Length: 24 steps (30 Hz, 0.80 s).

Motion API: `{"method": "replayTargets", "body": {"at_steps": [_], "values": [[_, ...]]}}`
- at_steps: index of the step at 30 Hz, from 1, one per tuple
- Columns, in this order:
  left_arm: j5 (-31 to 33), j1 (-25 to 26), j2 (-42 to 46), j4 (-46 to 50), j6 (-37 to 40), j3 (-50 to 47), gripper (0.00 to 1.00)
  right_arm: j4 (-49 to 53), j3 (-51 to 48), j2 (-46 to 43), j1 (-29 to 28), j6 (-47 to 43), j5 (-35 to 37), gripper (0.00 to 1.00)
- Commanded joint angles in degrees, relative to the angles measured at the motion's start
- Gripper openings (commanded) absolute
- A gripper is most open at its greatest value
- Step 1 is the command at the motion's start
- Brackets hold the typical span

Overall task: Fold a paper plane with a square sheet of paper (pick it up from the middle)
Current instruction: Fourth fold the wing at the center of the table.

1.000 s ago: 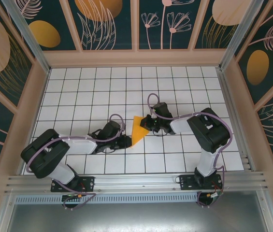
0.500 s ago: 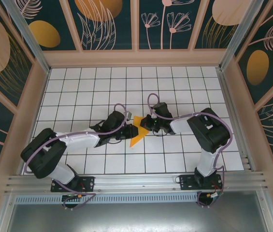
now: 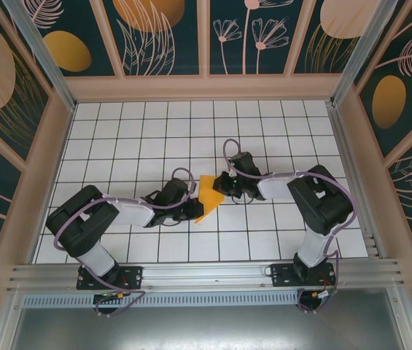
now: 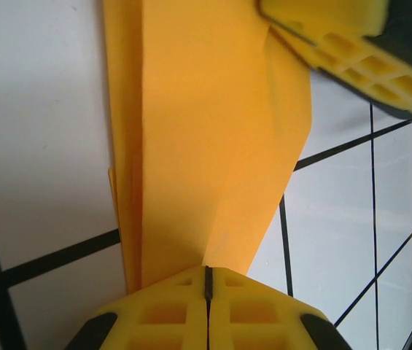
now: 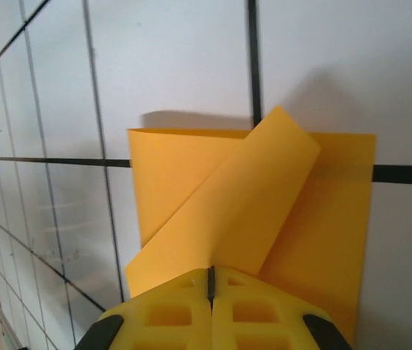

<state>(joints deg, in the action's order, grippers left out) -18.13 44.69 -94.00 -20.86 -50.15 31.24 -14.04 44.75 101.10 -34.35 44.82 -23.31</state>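
Note:
The orange-yellow sheet of paper is folded into a narrow creased piece at the middle of the white grid table. My left gripper is shut on its near end; in the left wrist view the paper runs straight into the closed yellow jaws. My right gripper is shut on the far right edge, where a slanted flap of the paper enters its closed jaws. The right gripper's yellow fingers show at the top right of the left wrist view.
Patterned walls enclose the table on three sides. An aluminium rail runs along the near edge above both arm bases. Open tiles lie all around the paper.
My left gripper came in from the left and shut on the paper's near end. The paper is still about as narrow and bent as before. The right gripper stayed shut in place.

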Motion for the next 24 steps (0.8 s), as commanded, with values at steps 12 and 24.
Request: {"method": "replayTargets", "body": {"at_steps": [12, 24], "values": [[0.9, 0.2, -1.4, 6.9, 1.9, -1.2, 0.06, -1.9, 0.2, 3.5, -5.3, 0.5, 0.6, 0.05], [1.1, 0.3, 0.0, 7.3, 2.0, -3.6, 0.03, -1.7, 5.5, 9.4, 9.5, -3.2, 0.6, 0.06]]}}
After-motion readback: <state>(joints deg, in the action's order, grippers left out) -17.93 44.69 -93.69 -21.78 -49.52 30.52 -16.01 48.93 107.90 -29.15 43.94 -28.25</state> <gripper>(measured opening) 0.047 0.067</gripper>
